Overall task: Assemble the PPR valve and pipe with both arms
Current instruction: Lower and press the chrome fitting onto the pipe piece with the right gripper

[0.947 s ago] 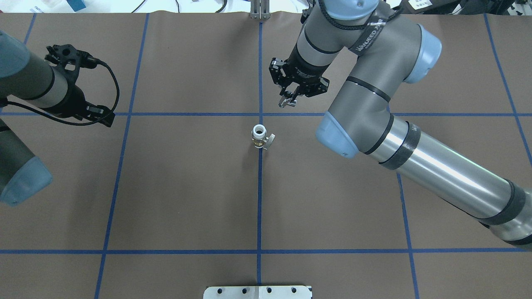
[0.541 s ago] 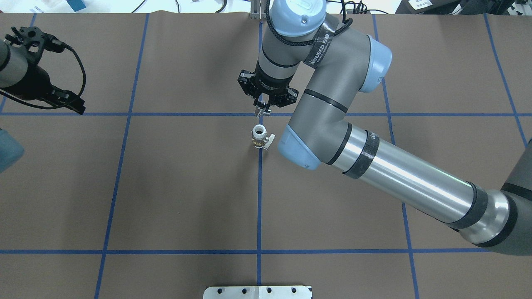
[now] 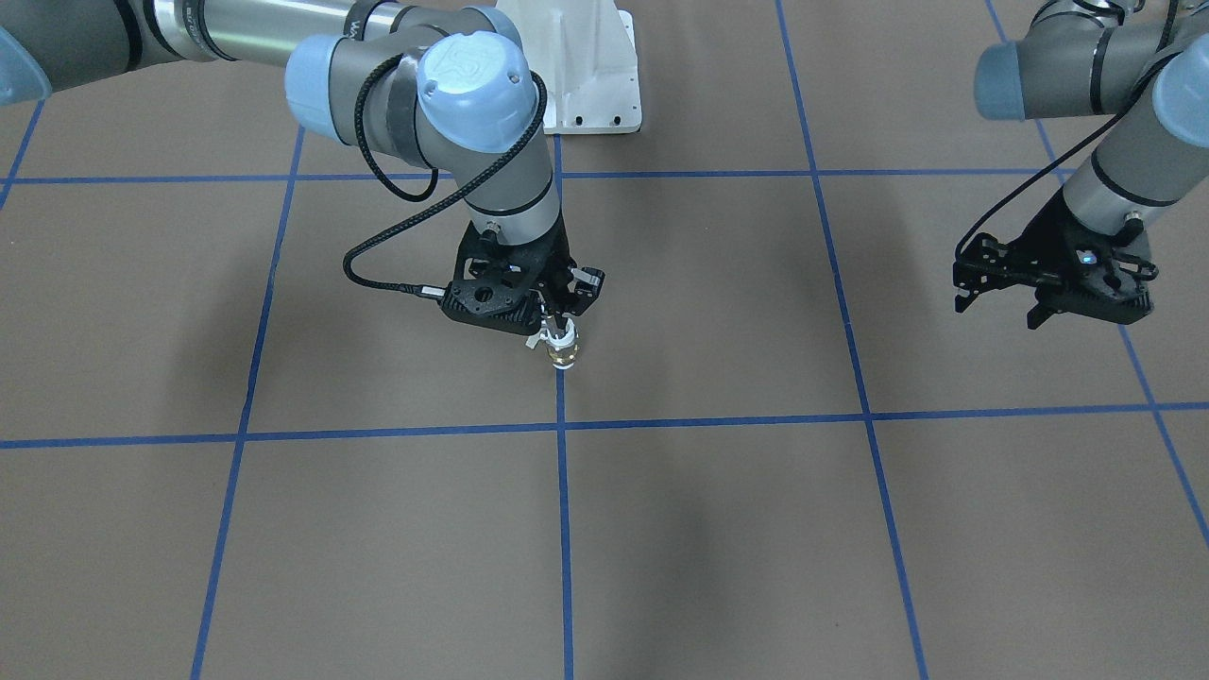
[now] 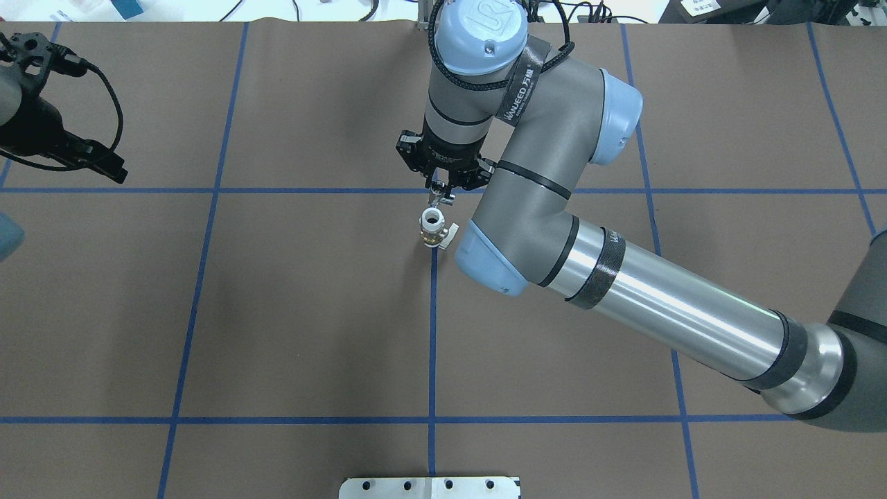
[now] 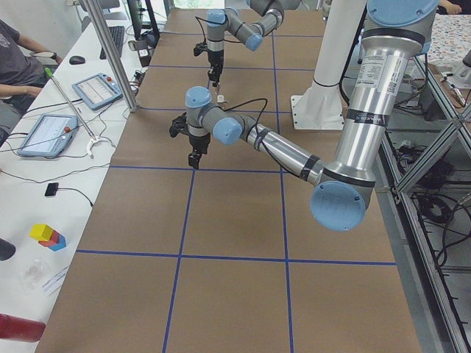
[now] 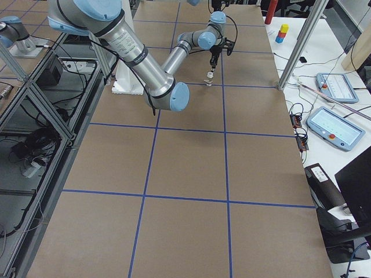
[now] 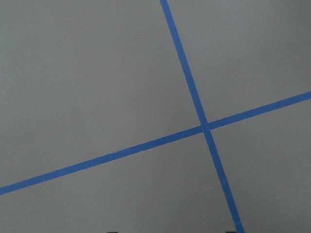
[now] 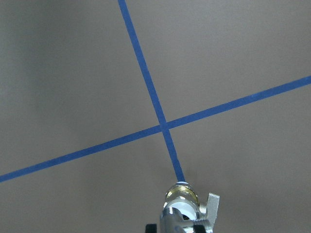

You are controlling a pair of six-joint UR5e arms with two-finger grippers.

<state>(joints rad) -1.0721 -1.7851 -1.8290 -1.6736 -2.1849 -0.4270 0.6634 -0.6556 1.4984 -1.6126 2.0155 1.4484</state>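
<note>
Found the valve (image 4: 432,229) standing upright on the counter (image 4: 312,312), on the middle tape line (image 4: 432,333), just on the robot's side of a crossing. Noted its white round end facing up and its lever (image 4: 448,235) jutting toward the robot's right.

Saw the right arm (image 4: 624,298) stretched across to that spot, with the right pincer (image 4: 438,200) pointing straight down above the valve's open top. Noted it clamped on the pipe (image 4: 438,196), a small silver piece pinched between the fingertips. In the right wrist view, made out the shiny pipe at the bottom edge with the valve's brass body just beyond it, nearly in line. Could not tell whether pipe and valve touched; from the front, looked very close, one directly over the other.

Found the left arm (image 3: 1124,161) well away, toward the robot's left end of the counter. Saw the left pincer (image 3: 998,312) hanging above bare brown surface, fingers spread wide, nothing between them. Caught only crossing tape lines in the left wrist view.

Spotted the white pedestal (image 3: 586,85) bolted at the robot's edge of the counter. Also saw two tablets (image 5: 96,90) on a side table (image 5: 29,198) past the counter's far edge.
</note>
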